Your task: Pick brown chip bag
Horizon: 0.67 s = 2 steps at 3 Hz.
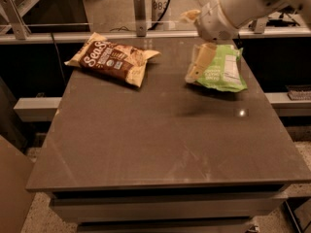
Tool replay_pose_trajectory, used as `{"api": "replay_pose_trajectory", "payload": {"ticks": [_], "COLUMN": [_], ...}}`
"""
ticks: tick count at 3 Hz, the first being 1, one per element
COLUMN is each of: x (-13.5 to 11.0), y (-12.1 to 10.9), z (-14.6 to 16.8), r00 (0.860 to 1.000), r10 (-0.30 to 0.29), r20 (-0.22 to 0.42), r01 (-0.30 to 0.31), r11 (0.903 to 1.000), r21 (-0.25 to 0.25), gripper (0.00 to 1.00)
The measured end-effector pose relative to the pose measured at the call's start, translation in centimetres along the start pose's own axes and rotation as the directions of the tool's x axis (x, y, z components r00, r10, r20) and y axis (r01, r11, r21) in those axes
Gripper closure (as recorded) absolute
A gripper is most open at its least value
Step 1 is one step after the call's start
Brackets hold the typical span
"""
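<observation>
Two snack bags lie on the surface (160,144), well apart, both toward its far edge. At the far left sits the brown chip bag (112,62) — dark middle panel with white script, pale edges. It lies flat and askew, with nothing touching it.

Further right, the claw (194,74) hangs from the white arm (238,6), which comes in from the upper right. It points down and a little to the left, its tip low at the left edge of the green bag (221,74) on the far right. I cannot tell whether the tip touches that bag or only hovers in front of it. The claw is wide open, and nothing appears lifted in it.

By my reading, the step in hand is the approach — the grasp on the brown bag has not begun, since the claw is beside the wrong bag. The next move likely calls for a sideways carry to the left, high enough not to drag the green bag along. Then comes a descent over the middle of the brown bag. The crinkly film will probably give and slide, so the claw should pinch a raised fold rather than press flat.
</observation>
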<state>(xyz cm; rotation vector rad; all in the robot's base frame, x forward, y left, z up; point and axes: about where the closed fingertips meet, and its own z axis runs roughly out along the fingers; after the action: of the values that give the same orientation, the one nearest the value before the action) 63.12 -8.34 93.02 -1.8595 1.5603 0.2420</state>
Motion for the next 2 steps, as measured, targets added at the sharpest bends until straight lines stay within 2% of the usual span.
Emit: {"api": "replay_pose_trajectory", "payload": {"ticks": [2], "x": [-0.9], "y": [-3.6], "z": [7.6], "r00": [0.994], "r10": [-0.024], "r20": [0.105], "r01": [0.030], "r11": [0.9977], "r21": [-0.061], "gripper": [0.00]}}
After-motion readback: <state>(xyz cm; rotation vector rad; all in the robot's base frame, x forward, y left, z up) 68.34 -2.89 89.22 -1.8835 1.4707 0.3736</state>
